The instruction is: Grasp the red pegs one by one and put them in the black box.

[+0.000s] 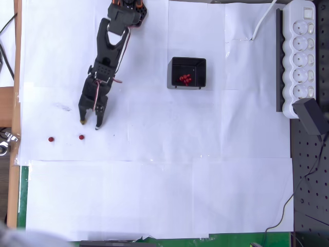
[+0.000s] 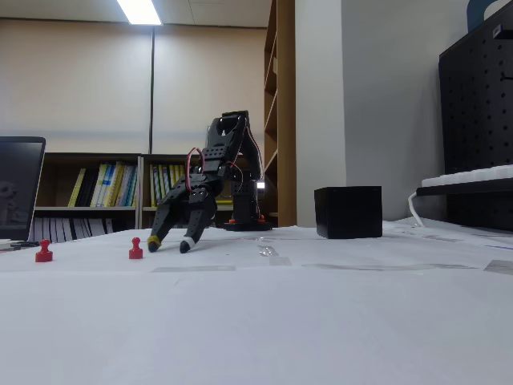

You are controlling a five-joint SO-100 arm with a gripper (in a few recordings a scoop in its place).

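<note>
In the fixed view, two pegs stood nearest the camera on the white paper (image 2: pixel 321 321), both upright: one (image 2: pixel 44 253) at the far left, the other (image 2: pixel 135 249) closer to the gripper (image 2: pixel 169 245). In the overhead view the same two lay below and left of the gripper (image 1: pixel 90 123): one peg (image 1: pixel 81 137) just below the left fingertip, not touching it, the other (image 1: pixel 51 139) further left, near the paper's edge.

The gripper pointed downward with its jaws spread apart, and nothing was held between them. Its tips were at or just above the paper; contact could not be confirmed. The arm (image 1: pixel 110 46) ran back from it to a base at the top edge of the overhead view.

The box (image 1: pixel 198 64) stood well to the right of the gripper and slightly further back. A cluster of pegs (image 1: pixel 185 78) lay inside it, near the floor's centre; the count could not be resolved. In the fixed view the box (image 2: pixel 348 212) showed only its outer walls.

Beyond the box, to its right, a power strip (image 1: pixel 300 56) lay along the paper's edge.
</note>
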